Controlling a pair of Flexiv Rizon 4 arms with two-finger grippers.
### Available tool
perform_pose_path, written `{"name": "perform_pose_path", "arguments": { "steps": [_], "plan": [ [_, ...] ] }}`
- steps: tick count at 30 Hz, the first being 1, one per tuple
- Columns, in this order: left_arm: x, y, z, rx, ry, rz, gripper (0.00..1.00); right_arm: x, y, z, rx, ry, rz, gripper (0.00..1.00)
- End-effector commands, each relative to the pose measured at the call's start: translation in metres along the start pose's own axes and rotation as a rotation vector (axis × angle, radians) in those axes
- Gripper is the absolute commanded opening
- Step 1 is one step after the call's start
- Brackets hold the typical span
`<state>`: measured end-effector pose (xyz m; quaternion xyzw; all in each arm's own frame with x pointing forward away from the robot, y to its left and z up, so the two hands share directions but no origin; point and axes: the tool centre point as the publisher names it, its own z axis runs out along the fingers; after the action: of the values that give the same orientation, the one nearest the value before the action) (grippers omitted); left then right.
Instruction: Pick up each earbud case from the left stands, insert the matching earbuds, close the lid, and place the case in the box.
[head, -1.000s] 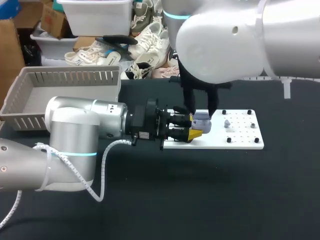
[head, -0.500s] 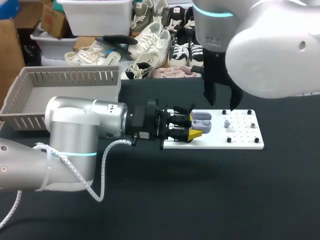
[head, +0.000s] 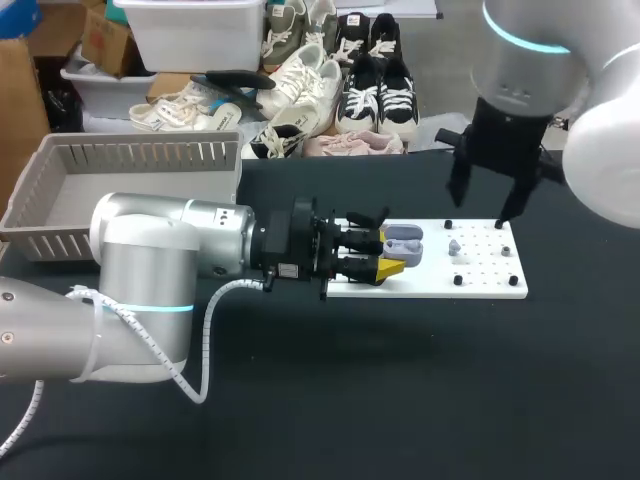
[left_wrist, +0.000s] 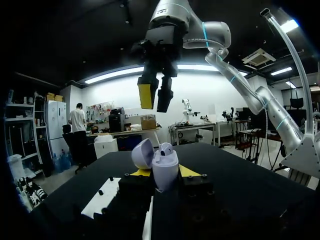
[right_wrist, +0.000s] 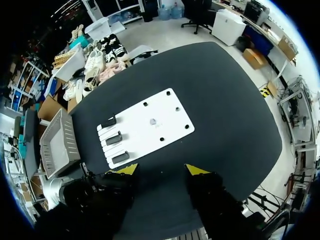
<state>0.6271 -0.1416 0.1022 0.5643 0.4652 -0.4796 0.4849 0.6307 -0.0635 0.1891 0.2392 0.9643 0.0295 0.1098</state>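
My left gripper (head: 385, 256) is shut on a lavender earbud case (head: 403, 243) and holds it over the left end of the white board (head: 490, 285). In the left wrist view the case (left_wrist: 164, 167) stands upright between the yellow fingertips (left_wrist: 141, 172), its lid open and an earbud showing inside. A loose grey earbud (head: 454, 246) lies on the board. My right gripper (head: 483, 208) hangs open above the board's right part, holding nothing. From the left wrist it shows high above the case as the right gripper (left_wrist: 156, 97). The right gripper (right_wrist: 161, 170) looks down on the board (right_wrist: 150, 125).
A grey slatted basket (head: 40, 215) stands at the table's back left, also seen as the basket (right_wrist: 57, 145). Black stands (right_wrist: 114, 138) sit on the board's left end, and small black pegs (head: 458, 280) dot its right part. Dark table surrounds the board.
My right arm has lifted off the case and swung to the right, over the board's right part, its fingers spreading wider. The left gripper and the case have not moved.
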Motion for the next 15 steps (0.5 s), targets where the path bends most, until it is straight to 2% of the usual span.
{"name": "perform_pose_path", "arguments": {
  "steps": [1,3,10,15],
  "plan": [
    [0.0,-0.001,0.001,-0.005,-0.001,0.002,0.0,-0.013,-0.007,0.011,-0.095,0.013,-0.01,0.53],
    [0.0,-0.001,0.001,-0.005,-0.001,0.002,0.0,-0.017,-0.008,0.018,-0.097,0.022,-0.023,0.5],
    [0.0,-0.001,0.001,-0.005,-0.001,0.002,0.0,-0.025,-0.004,0.047,-0.087,0.044,-0.066,0.5],
    [0.0,-0.001,0.001,-0.005,-0.001,0.002,0.0,-0.03,0.0,0.073,-0.067,0.053,-0.071,0.56]
  ]
}}
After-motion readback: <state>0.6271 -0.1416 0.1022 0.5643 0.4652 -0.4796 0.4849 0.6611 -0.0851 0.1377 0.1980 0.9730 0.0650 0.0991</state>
